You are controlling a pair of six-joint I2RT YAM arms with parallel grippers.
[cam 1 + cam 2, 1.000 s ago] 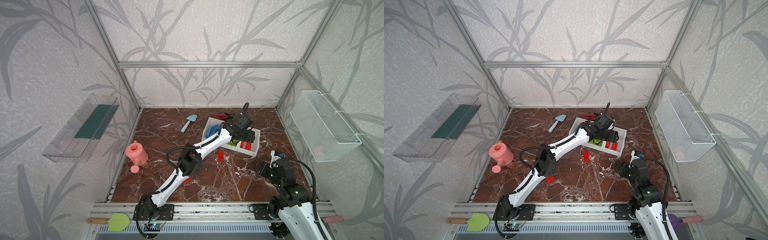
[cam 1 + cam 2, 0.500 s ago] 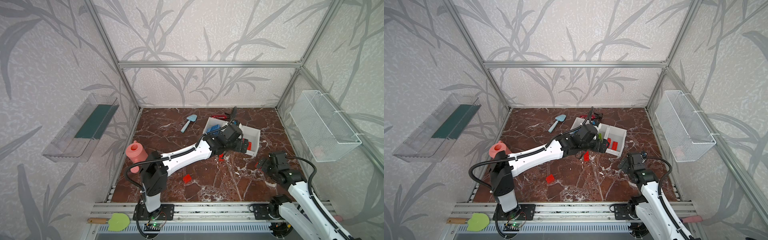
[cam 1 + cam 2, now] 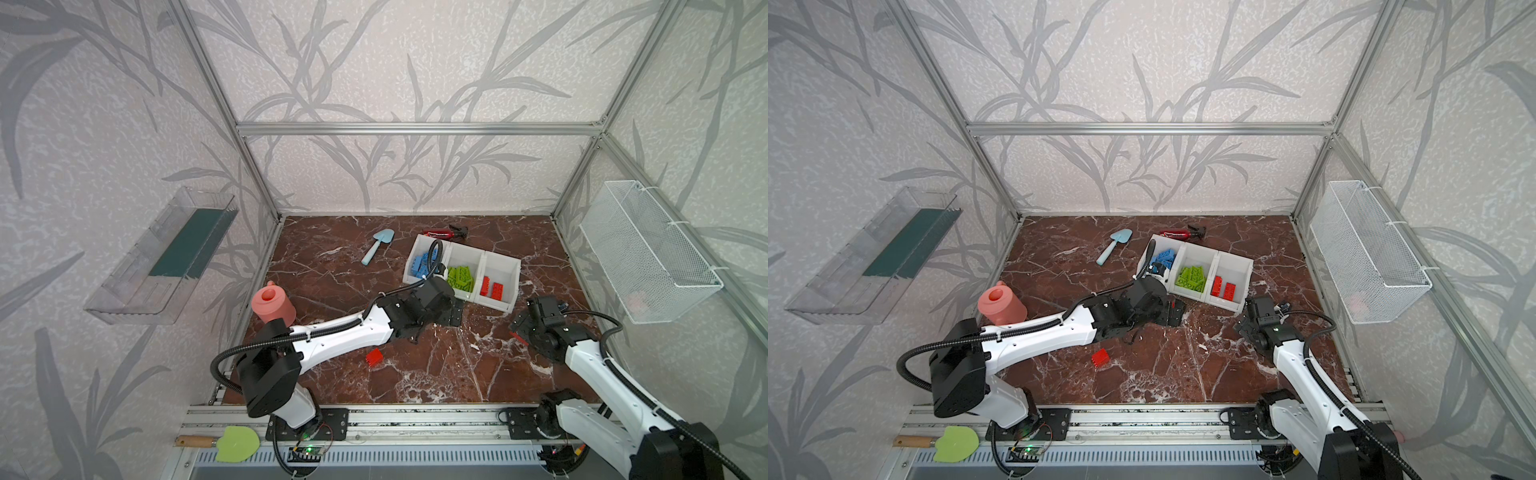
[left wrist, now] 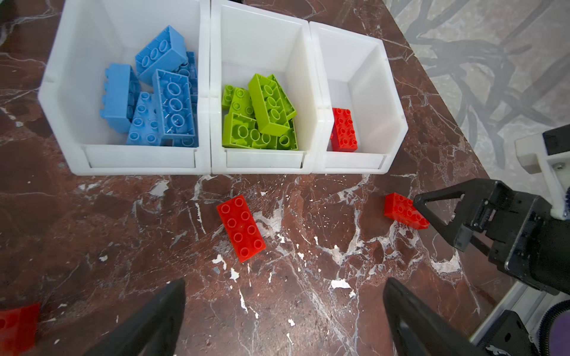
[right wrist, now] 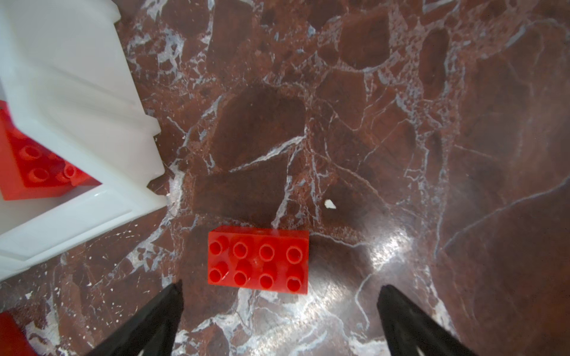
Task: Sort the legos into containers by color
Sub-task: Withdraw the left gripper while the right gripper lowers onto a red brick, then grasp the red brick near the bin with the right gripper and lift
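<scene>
Three joined white containers hold blue legos, green legos and red legos, one colour each. My left gripper hangs open and empty in front of them, with a loose red brick ahead of its fingertips. My right gripper is open low over the floor by the red bin. Another red brick lies studs up just past its fingertips. A third red brick lies nearer the front.
A light blue trowel and a red spray bottle lie behind the bins. A pink watering can stands at the left wall. A wire basket hangs on the right wall and a clear tray on the left.
My left gripper has drawn back from above the bins to a spot in front of them and opened wide. The right gripper has opened and settled over the red brick.
</scene>
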